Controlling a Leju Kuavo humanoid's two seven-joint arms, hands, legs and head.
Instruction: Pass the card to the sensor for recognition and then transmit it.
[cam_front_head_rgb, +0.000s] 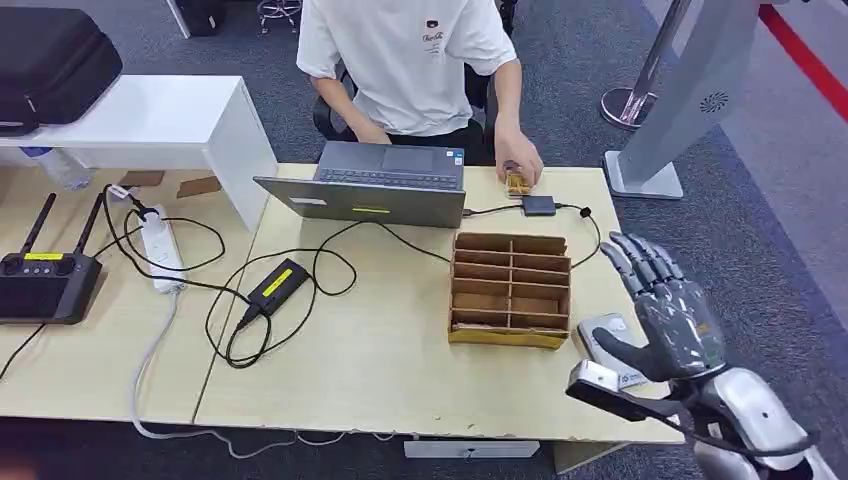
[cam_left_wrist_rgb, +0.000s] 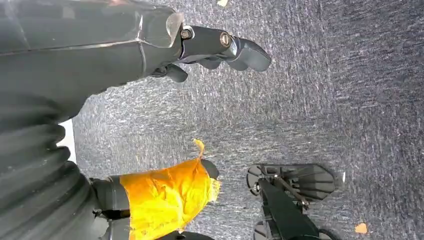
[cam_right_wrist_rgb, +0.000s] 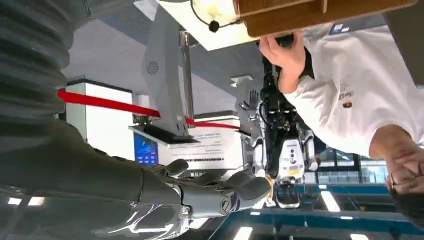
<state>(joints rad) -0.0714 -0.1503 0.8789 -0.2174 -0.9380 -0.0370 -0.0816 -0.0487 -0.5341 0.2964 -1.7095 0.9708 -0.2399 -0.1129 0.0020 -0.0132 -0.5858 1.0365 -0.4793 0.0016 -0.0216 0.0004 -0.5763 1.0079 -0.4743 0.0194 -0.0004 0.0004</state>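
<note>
My right hand (cam_front_head_rgb: 665, 310) hovers over the table's right front corner, fingers spread and palm empty. Just below its thumb a flat grey-white piece (cam_front_head_rgb: 600, 332) lies on the table beside the cardboard divider box (cam_front_head_rgb: 510, 290); I cannot tell whether it is the card. A small black device (cam_front_head_rgb: 539, 205) on a cable sits behind the box. In the right wrist view the right hand (cam_right_wrist_rgb: 220, 192) is stretched out and holds nothing. My left hand (cam_left_wrist_rgb: 220, 47) hangs over grey carpet, empty.
A person in a white shirt (cam_front_head_rgb: 405, 55) sits across the table, one hand (cam_front_head_rgb: 520, 165) on a small yellowish object. An open laptop (cam_front_head_rgb: 375, 190), a power brick (cam_front_head_rgb: 277, 284), cables and a power strip (cam_front_head_rgb: 160, 245) crowd the table. A grey stand (cam_front_head_rgb: 680, 110) rises at the right.
</note>
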